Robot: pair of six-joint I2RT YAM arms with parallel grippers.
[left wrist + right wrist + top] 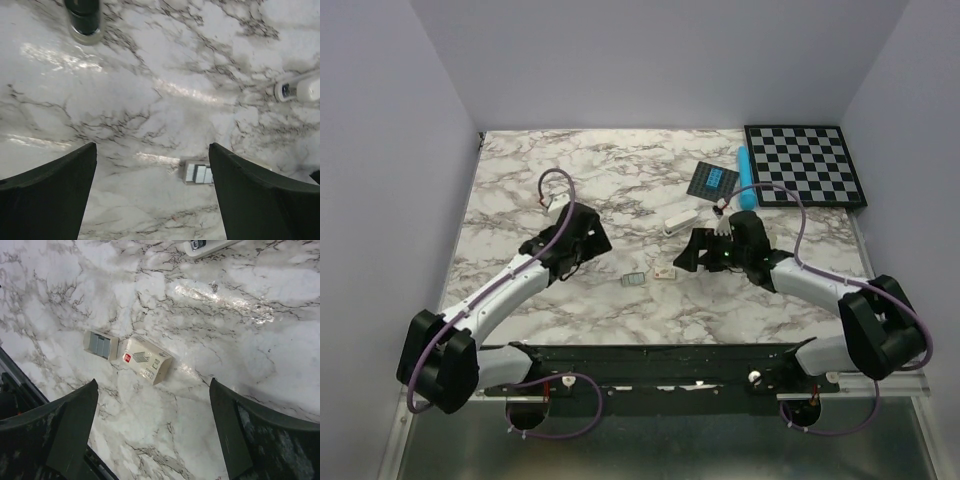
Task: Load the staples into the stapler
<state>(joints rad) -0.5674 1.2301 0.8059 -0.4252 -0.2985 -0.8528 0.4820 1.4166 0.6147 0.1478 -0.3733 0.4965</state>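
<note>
Plainly, left fingers [50, 192] and right fingers [262, 437] spread empty; staples box [148, 360] shows a red label [127, 358], writing unreadable.

Setting: robot test cell, probably a laboratory. Evidence: marble-patterned bench [620, 180] boxed in on three sides by plain pale walls [650, 60]; left arm [510, 285] and right arm [810, 285], both cabled, bolted to a black rail [670, 365] at the near edge; black-and-white checkerboard [805, 165] at the far right corner.

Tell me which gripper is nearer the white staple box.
Right. The right gripper hovers open just beside the staple box; the left gripper, also open, sits farther away, past the staple strip.
</note>
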